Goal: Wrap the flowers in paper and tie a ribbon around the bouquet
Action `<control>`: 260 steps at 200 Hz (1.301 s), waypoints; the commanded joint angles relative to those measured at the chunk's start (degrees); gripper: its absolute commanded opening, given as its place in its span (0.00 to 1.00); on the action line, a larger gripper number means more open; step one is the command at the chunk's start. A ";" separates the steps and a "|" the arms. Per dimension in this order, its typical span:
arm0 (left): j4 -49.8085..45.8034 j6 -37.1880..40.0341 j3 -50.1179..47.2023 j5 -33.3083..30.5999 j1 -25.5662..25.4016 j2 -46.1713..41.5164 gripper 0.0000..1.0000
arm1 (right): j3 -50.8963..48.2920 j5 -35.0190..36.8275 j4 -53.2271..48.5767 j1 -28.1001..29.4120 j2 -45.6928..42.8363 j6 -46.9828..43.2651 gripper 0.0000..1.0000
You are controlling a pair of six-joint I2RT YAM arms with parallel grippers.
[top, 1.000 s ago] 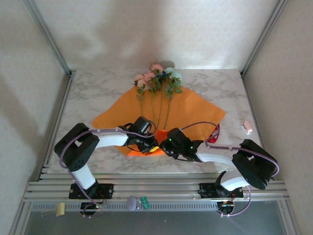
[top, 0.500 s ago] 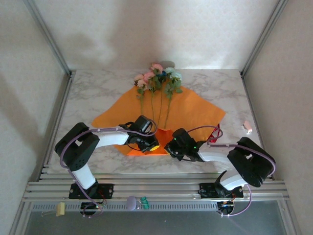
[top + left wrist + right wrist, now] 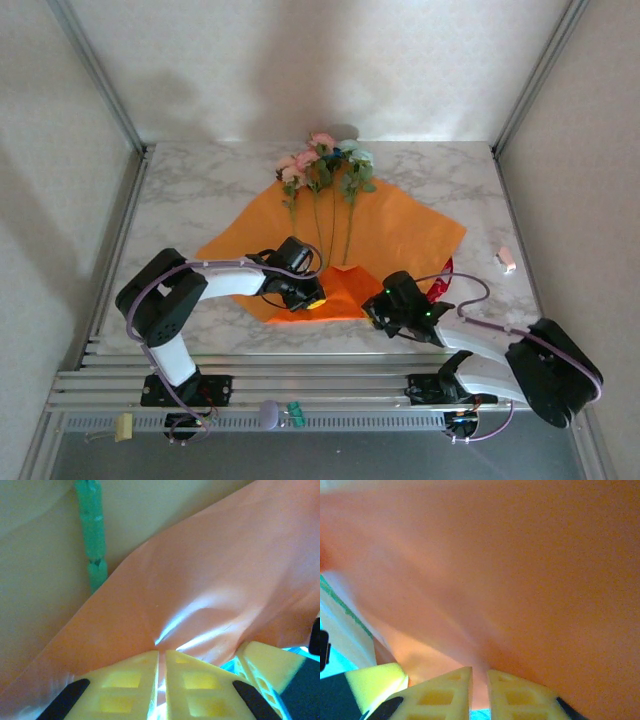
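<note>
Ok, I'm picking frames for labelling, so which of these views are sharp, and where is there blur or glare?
Top view: sharp and evenly lit, flowers and paper crisp, soft shadows on the back wall. Left wrist: paper soft-focus, a white glare streak at its crease, green stem blurred. Right wrist: paper smeared, no detail.

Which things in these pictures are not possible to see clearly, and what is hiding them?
Ribbon, top view: mostly under the right arm; its length is unclear.
Small pink thing, top view: too small to identify.
Paper, right wrist view: blurred and very close, so its folds are unreadable.
Green stem, left wrist view: cut off by the top edge; its bloom is unknown.
</note>
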 commanded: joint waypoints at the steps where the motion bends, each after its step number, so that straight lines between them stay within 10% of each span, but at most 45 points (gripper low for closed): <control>1: -2.96 1.44 0.24 -2.10 0.17 1.58 0.11 | -1.37 1.84 -10.54 -1.47 -1.53 -1.80 0.18; 126: -6.95 2.64 1.26 -5.82 0.10 -1.47 0.12 | 7.00 3.31 -28.24 -8.48 -8.06 -12.73 0.10; 159: -18.26 2.54 7.26 -14.17 -0.07 -9.64 0.45 | 18.14 -1.14 -29.50 -4.57 -3.06 -17.62 0.06; 183: -21.98 -3.40 6.09 -13.72 -1.22 -17.81 0.48 | 23.54 -2.80 -29.99 -1.45 1.39 -18.58 0.05; 224: -1.80 -30.56 -13.95 -10.20 -9.26 -29.95 0.39 | 25.05 -5.79 -24.85 -2.29 10.01 -21.94 0.03; 260: 15.32 -38.62 -17.89 -11.92 -10.54 -21.91 0.38 | 21.69 -8.60 -25.24 -8.08 10.89 -25.43 0.00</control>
